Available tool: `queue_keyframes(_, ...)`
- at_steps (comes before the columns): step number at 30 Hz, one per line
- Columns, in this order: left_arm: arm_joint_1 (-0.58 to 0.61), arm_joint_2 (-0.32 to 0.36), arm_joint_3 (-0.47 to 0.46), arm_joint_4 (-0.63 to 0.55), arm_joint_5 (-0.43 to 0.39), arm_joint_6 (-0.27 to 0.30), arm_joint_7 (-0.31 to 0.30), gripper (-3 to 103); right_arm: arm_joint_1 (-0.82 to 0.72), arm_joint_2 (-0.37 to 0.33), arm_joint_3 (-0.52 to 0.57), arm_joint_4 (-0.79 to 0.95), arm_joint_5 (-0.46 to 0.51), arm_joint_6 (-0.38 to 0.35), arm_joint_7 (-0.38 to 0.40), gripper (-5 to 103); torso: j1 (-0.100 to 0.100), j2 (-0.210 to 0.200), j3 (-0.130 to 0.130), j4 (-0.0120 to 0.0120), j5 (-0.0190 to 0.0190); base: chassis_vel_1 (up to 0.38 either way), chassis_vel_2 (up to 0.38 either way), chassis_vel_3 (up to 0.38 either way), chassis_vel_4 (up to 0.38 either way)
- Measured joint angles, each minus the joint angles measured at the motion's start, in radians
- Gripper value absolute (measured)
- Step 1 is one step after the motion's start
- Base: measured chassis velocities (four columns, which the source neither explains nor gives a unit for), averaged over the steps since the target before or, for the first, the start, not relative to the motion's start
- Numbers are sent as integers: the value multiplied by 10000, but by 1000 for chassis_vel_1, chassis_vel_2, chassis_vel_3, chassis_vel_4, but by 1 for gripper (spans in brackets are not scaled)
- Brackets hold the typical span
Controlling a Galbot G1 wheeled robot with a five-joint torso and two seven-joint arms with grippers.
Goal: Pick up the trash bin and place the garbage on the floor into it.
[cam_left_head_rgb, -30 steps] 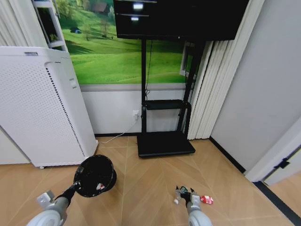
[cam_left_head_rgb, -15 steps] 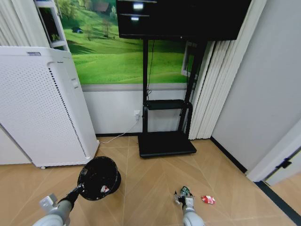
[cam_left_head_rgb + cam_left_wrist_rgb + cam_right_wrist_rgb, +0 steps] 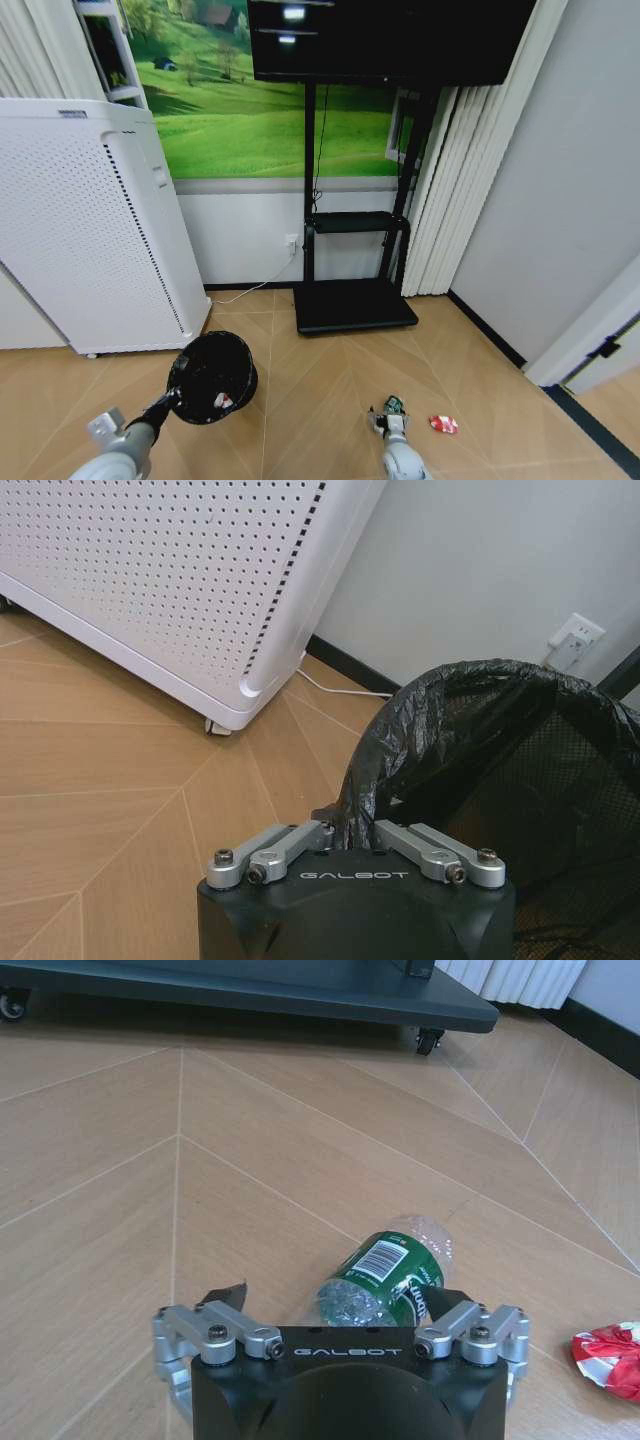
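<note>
The black trash bin [image 3: 212, 372], lined with a black bag, hangs just above the floor [image 3: 310, 400], and a small red-and-white scrap lies inside it. My left gripper [image 3: 172, 400] is shut on its near rim. The left wrist view shows the same gripper [image 3: 355, 825] pinching the bag-covered rim of the trash bin [image 3: 520, 760]. A crushed green-labelled plastic bottle [image 3: 385, 1278] lies on the parquet between the fingers of my open right gripper [image 3: 335, 1300]. In the head view the right gripper [image 3: 390, 422] sits low over the bottle [image 3: 393, 404]. A red wrapper [image 3: 442, 424] lies just to its right.
A tall white perforated appliance [image 3: 90, 230] stands at the back left, its cable running to a wall socket. A black TV stand on castors [image 3: 355, 305] is straight ahead by the wall. White curtains and a grey wall close the right side, with a dark strip [image 3: 590, 425] along the floor.
My right gripper has sunk lower over the bottle. The left arm has carried the bin slightly to the right.
</note>
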Motion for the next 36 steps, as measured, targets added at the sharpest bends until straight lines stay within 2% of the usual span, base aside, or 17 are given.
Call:
queue_keyframes(3, 2, -33, 6, 1, 6, -1, -4, 3, 26, -14, -19, -45, -23, -12, 14, 91, 0, 0, 0, -1, -1, 0, 0, 0, 0)
queue_keyframes(4, -3, -53, 26, 7, 13, -5, -4, 3, 26, -20, -30, -46, -32, -17, 14, 80, 0, 0, 0, -1, 0, 0, 0, 0, 0)
queue_keyframes(5, -3, -53, 26, 7, 13, -5, -4, 3, 26, -20, -30, -46, -32, -17, 14, 80, 0, 0, 0, -1, 0, 0, 0, 0, 0)
queue_keyframes(7, -29, -73, 69, 36, 22, -6, -6, 3, 0, -32, -40, -44, -35, -30, 15, 70, 0, 0, 0, -1, -1, 0, 0, 0, 0)
queue_keyframes(8, -29, -73, 69, 36, 22, -6, -6, 3, 0, -32, -40, -44, -35, -30, 15, 70, 0, 0, 0, -1, -1, 0, 0, 0, 0)
queue_keyframes(10, -74, -67, 78, 67, 26, -17, -8, 3, -54, -48, -43, -32, -15, -35, 16, 59, 0, 0, 0, -2, 0, 0, 0, 0, 0)
queue_keyframes(11, -74, -67, 78, 67, 26, -17, -8, 3, -54, -48, -43, -32, -15, -35, 16, 59, 0, 0, 0, -2, 0, 0, 0, 0, 0)
queue_keyframes(15, -109, -50, 74, 118, 21, -28, -10, 3, -133, -73, -1, 24, -4, -42, 41, 37, 0, 1, 0, 0, -1, 0, 0, 0, 0)
queue_keyframes(17, -111, -52, 74, 121, 20, -29, -11, 3, -148, -73, 13, 37, -4, -45, 49, 37, 0, 1, 0, 0, -1, 0, 0, 0, 0)
queue_keyframes(20, -134, -70, 80, 124, 18, -35, -13, 3, -260, -87, 73, 166, 25, -47, 67, 22, 0, 1, 0, 0, 0, 0, 0, 0, 0)
queue_keyframes(25, -167, -71, 96, 138, 13, -38, -22, 3, -326, -112, 93, 285, 104, -60, 69, 19, 0, 0, 0, 0, 0, 0, 0, 0, 0)
queue_keyframes(26, -193, -70, 111, 152, 8, -38, -27, 3, -377, -134, 111, 396, 194, -76, 70, 13, 0, 0, 0, -1, 1, 0, 0, 0, 0)
queue_keyframes(30, -227, -68, 130, 173, 0, -39, -36, 3, -428, -164, 152, 559, 336, -98, 70, 10, 0, 0, 0, -3, 2, 0, 0, 0, 0)
queue_keyframes(33, -275, -65, 145, 203, -55, -40, -44, 3, -535, -276, 249, 1015, 741, -148, 73, 7, 0, 0, 0, 0, 1, 0, 0, 0, 0)
queue_keyframes(36, -369, -68, 115, 340, -192, -42, -55, 3, -1210, -729, 565, 2844, 1723, -334, 224, 7, 0, 0, 0, 0, 0, 0, 0, 0, 0)
